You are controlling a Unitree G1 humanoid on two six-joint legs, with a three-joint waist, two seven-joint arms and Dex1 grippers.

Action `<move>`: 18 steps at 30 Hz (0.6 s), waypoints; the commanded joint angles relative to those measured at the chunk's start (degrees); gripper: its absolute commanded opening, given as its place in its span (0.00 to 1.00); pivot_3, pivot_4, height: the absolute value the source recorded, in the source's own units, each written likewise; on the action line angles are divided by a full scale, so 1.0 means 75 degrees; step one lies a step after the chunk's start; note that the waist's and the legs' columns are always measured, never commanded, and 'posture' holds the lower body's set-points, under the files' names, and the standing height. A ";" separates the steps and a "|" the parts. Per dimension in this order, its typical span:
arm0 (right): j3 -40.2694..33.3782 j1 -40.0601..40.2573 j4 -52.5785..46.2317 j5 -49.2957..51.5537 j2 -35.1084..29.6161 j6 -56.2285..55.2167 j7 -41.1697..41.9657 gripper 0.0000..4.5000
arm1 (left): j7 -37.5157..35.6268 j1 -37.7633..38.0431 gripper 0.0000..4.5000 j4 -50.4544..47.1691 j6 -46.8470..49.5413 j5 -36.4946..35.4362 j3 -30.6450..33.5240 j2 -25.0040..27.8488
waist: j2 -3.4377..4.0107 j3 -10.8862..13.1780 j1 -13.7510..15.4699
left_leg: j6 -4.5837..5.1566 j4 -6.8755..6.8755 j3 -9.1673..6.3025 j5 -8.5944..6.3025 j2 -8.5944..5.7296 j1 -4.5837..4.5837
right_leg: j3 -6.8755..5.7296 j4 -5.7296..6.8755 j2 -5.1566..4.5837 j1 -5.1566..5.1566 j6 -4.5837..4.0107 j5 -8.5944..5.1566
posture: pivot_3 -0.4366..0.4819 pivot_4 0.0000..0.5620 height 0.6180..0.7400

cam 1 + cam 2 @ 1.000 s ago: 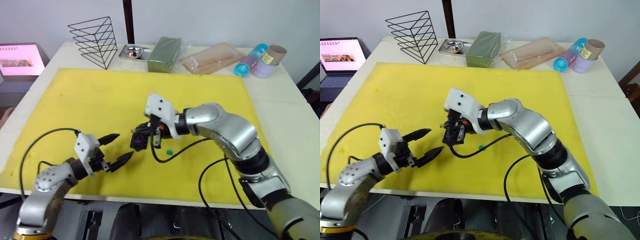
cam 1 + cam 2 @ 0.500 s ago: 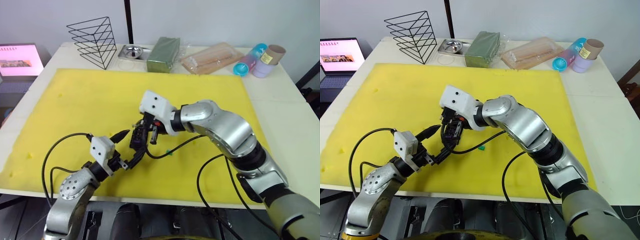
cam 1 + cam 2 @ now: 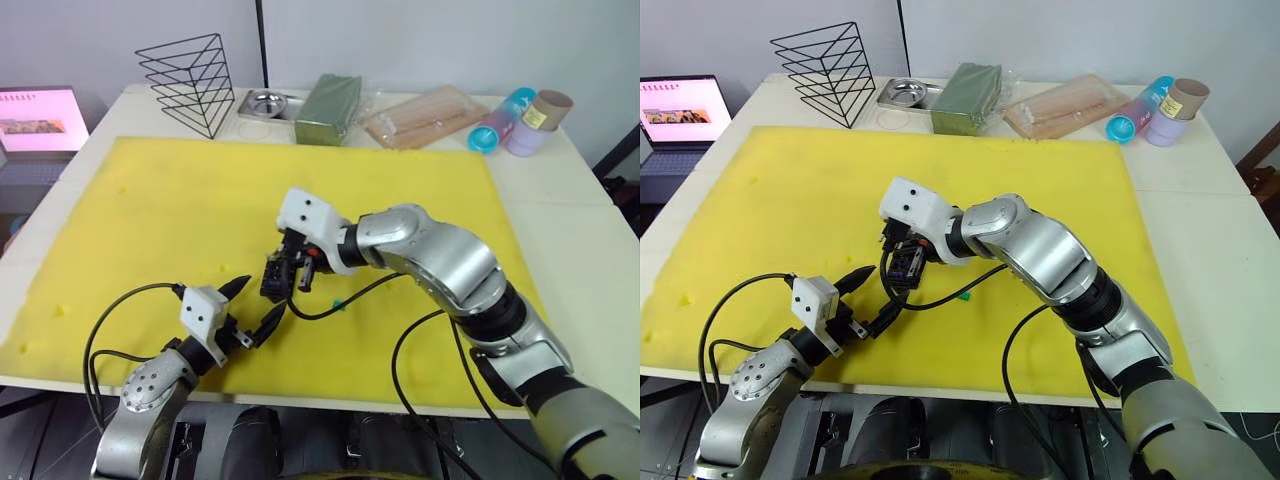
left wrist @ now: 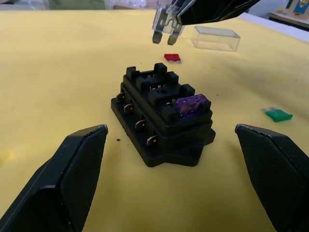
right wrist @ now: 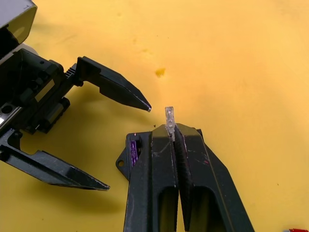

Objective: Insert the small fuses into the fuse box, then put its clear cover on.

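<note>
The black fuse box sits on the yellow mat with a purple fuse seated in one corner slot. My right gripper is shut on the pale clear fuse, blades down, just above the box. My left gripper stands open, its fingertips just short of the box. Beyond the box on the mat lie a red fuse and the clear cover. A green fuse lies to the right of the box.
Along the table's far edge stand a wire rack, a small metal tray, a green box, a clear bag of sticks and some cups. A laptop is at the far left.
My left gripper has swung in from the left and now points at the fuse box, its fingertips just short of it. My right gripper has stayed over the box with the pale fuse.
</note>
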 commanded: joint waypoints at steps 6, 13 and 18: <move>0.0045 -0.0078 -0.0042 0.0005 -0.0015 -0.0005 -0.0001 0.00 | -0.0054 -0.0280 1.00 0.0338 -0.0835 0.0203 -0.0030 -0.0106 | 0.0000 0.0000 -0.0003 | 0.0000 0.0000 0.0000 0.0000 0.0001 0.0000 | -0.0001 0.0000 0.0001 0.0000 0.0000 0.0000 | 0.48 0.27 1.00; 0.0117 0.0027 -0.0193 0.0086 -0.0041 0.0131 0.0023 0.00 | -0.0068 -0.0318 1.00 0.0368 -0.0888 0.0184 -0.0054 -0.0126 | 0.0000 0.0000 -0.0005 | 0.0000 0.0000 -0.0001 0.0000 0.0001 0.0000 | -0.0001 0.0000 0.0001 0.0000 0.0000 0.0000 | 0.48 0.27 1.00; 0.0188 0.0037 -0.0085 0.0032 -0.0015 0.0051 -0.0003 0.00 | -0.0061 -0.0338 1.00 0.0370 -0.0909 0.0191 -0.0034 -0.0142 | 0.0000 0.0000 -0.0006 | 0.0000 0.0000 -0.0001 0.0000 0.0001 0.0000 | -0.0001 0.0000 0.0001 0.0000 0.0000 0.0000 | 0.48 0.27 1.00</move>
